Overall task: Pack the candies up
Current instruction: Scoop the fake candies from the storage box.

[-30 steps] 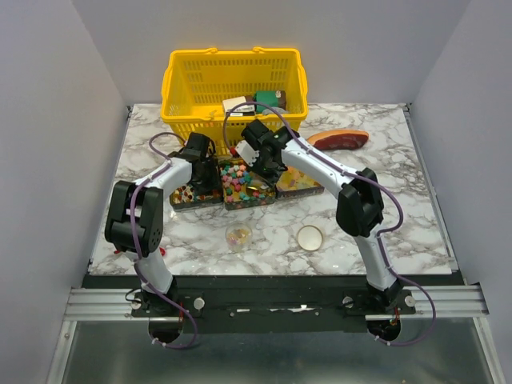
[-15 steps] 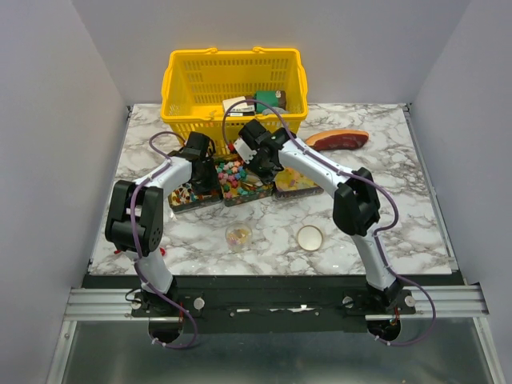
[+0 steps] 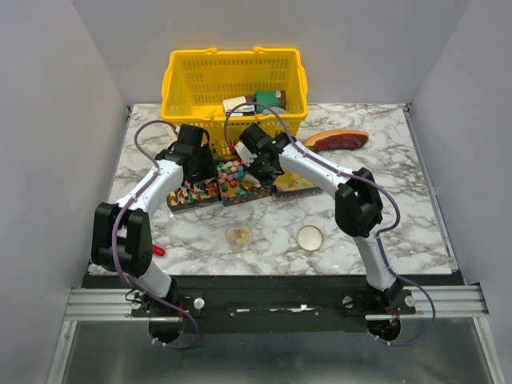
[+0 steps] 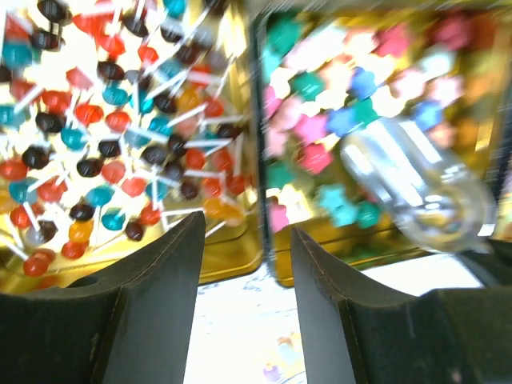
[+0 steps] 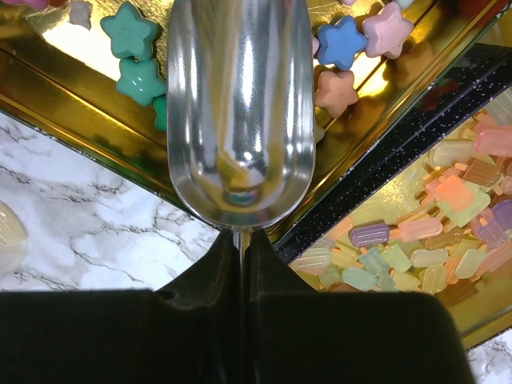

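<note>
The candies (image 3: 232,180) fill three trays set side by side at 12 o'clock of the clear cup (image 3: 238,236). The left gripper (image 4: 246,240) hangs above the seam between the lollipop tray (image 4: 232,264) and the star-candy tray (image 5: 64,88). Its jaws stand apart with nothing between them. The right gripper (image 5: 240,240) is clamped on the thin handle of a metal scoop (image 5: 240,104). The scoop bowl extends over the star-candy tray's near wall. The yellow basket (image 3: 192,88) stands at 12 o'clock of the trays. A round lid (image 3: 310,237) lies at 3 o'clock of the cup.
</note>
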Tool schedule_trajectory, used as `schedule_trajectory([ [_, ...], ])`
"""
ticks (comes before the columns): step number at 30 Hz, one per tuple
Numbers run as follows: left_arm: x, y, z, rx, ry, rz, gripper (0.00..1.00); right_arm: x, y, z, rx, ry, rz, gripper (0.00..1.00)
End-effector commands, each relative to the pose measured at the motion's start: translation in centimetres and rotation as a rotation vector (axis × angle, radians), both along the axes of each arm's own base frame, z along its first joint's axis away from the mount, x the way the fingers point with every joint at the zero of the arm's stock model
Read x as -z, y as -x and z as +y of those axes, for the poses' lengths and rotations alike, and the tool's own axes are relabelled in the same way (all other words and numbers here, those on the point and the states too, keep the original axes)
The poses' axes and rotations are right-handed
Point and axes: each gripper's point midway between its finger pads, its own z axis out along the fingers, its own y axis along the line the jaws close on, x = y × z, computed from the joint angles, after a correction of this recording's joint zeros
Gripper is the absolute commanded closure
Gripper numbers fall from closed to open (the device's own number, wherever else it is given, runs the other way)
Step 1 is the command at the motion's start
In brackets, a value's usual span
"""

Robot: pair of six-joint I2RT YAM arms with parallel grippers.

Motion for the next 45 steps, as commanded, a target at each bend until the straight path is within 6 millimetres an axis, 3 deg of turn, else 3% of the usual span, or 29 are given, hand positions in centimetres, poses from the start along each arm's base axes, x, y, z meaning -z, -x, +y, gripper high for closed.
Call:
schedule_trajectory([
  [1, -0.6, -1.1, -1.4, 0.020, 0.059, -0.043, 0.43, 2.3, 1.4, 1.4, -0.015, -0.019, 0.049, 0.99],
  [5, 2.3, -1.3, -2.0, 0.039, 0.065, 0.028, 0.46, 1.9, 1.4, 1.4, -0.006, -0.027, 0.046, 0.99],
  [11, 3.6, -2.1, -2.1, 0.059, 0.039, 0.049, 0.58, 1.9, 1.8, 1.4, 0.002, -0.036, 0.056, 0.99],
  [21, 5.4, -1.4, -3.4, 0.175, -0.001, 0.096, 1.00, 1.7, 2.9, 0.5, -0.013, -0.013, 0.090, 0.99],
  [32, 6.4, -0.2, -5.6, 0.264, -0.016, 0.114, 1.00, 2.3, 1.7, 1.8, -0.022, -0.028, 0.075, 0.99],
  [45, 7.4, 0.9, -6.5, 0.273, 0.026, 0.142, 1.00, 5.7, -0.9, 4.2, 0.062, -0.057, 0.054, 0.99],
])
